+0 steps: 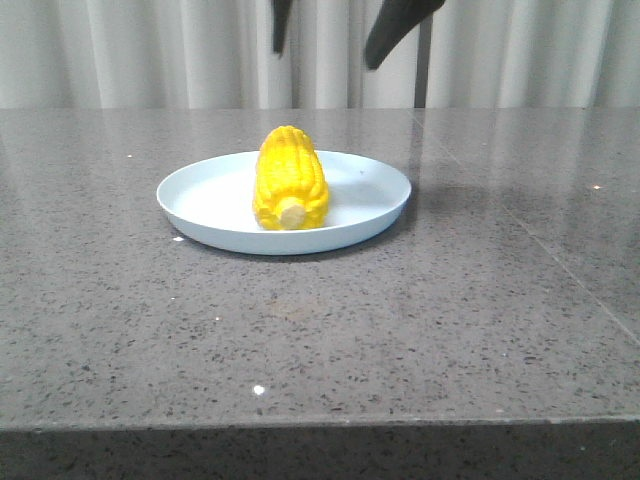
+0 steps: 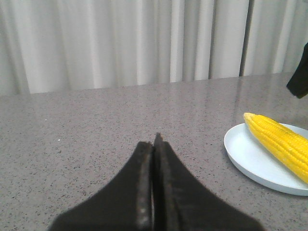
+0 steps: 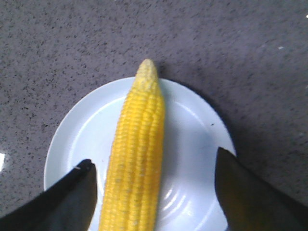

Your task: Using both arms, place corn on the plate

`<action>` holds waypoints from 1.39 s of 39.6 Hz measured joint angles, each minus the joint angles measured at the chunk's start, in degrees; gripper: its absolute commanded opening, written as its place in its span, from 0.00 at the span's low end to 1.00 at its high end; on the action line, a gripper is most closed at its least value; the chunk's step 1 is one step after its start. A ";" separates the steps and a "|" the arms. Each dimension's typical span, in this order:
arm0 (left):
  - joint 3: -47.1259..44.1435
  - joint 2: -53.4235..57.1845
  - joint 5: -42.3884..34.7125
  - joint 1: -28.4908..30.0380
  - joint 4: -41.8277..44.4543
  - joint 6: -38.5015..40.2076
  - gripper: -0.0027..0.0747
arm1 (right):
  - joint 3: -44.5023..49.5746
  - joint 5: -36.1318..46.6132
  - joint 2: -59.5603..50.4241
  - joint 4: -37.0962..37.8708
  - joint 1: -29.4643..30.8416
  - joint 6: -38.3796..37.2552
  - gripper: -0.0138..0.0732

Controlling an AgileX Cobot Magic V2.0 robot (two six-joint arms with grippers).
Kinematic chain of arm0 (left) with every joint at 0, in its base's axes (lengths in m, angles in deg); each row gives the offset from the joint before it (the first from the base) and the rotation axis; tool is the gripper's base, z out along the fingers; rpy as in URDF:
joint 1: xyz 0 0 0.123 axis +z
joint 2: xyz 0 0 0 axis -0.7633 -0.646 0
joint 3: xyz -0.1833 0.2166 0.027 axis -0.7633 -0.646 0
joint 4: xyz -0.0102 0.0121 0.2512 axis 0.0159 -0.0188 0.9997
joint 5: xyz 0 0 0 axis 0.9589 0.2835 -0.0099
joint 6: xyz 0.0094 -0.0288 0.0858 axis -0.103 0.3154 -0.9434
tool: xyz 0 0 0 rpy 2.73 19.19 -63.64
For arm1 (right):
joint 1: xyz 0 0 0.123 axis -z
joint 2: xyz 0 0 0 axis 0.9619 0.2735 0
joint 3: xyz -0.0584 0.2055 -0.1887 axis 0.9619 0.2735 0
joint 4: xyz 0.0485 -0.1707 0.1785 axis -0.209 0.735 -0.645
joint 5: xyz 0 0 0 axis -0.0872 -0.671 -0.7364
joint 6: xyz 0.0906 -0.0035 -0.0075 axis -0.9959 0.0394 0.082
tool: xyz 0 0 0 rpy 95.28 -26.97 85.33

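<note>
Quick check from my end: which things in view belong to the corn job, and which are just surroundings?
Job items:
- corn, lying on the plate
- plate
- right gripper, open above the corn
- left gripper, shut, off to the side

Just surroundings:
- grey speckled table
- pale curtains

The corn point(image 1: 290, 180) looked like glossy yellow plastic with ridged kernel rows and a matt pale stub at its 6 o'clock end, lying on the smooth, faintly shiny pale blue plastic plate point(image 1: 200, 195), which sat on a polished speckled grey stone-like table point(image 1: 450, 320) before soft pleated cloth curtains point(image 1: 150, 50)
</note>
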 measured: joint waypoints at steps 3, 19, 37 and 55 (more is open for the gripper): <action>0.00 0.00 0.00 0.00 0.00 0.00 0.01 | -0.38 -1.35 -1.13 -0.02 1.19 3.29 0.66; 0.00 0.00 0.00 0.00 0.00 0.00 0.01 | -0.26 -8.03 -4.75 -8.12 13.72 16.02 0.09; 0.00 0.00 0.00 0.00 0.00 0.00 0.01 | 17.54 -5.12 -18.31 -8.12 26.73 22.00 0.02; 0.00 0.00 0.00 0.00 0.00 0.00 0.01 | 57.19 24.48 -53.05 -1.96 26.79 23.65 0.02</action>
